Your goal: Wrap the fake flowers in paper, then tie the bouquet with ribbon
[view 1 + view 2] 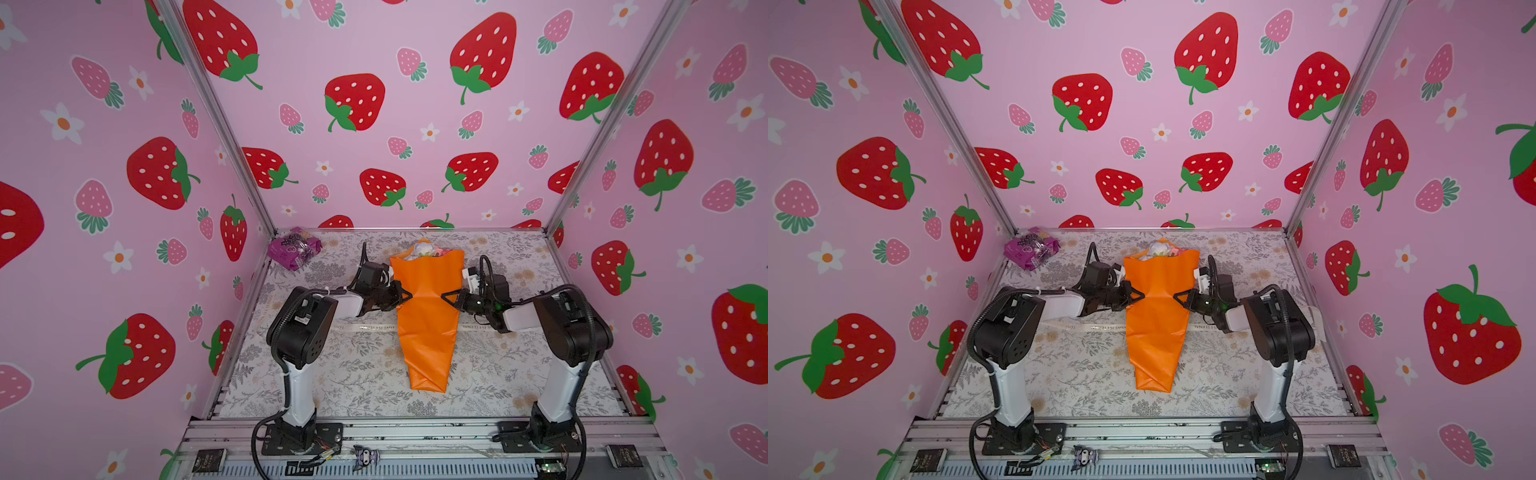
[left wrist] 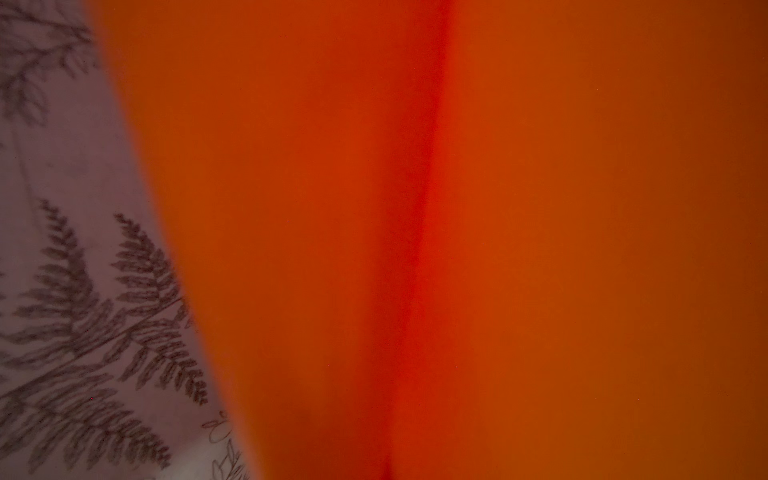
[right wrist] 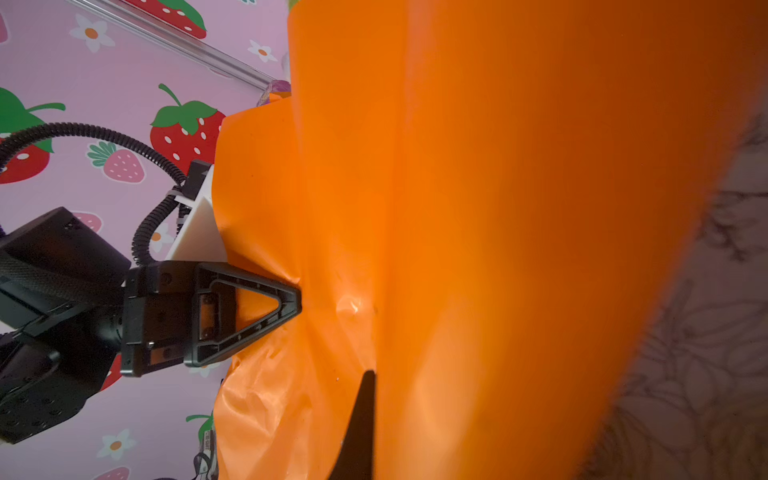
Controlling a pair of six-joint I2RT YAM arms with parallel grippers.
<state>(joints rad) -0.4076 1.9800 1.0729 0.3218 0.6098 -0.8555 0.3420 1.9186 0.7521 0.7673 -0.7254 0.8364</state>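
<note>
Hiding nearly everything, the orange wrapping paper point(image 1: 1156, 332) swallows the stems of the bouquet of fake flowers point(image 1: 426, 316). Only white and pink heads point(image 1: 428, 250) peek out the far end, too small to sort. The left wrist view is mostly blurry orange. Both arms reach inward, low, elbows bent. The left gripper point(image 1: 405, 296) pinches the wrap's edge, puckering it. The right gripper point(image 1: 448, 297) is clamped on the opposite edge, with one finger behind the paper. The cone lies flat mid-table point(image 1: 353, 374), across a white ribbon point(image 1: 374, 328).
</note>
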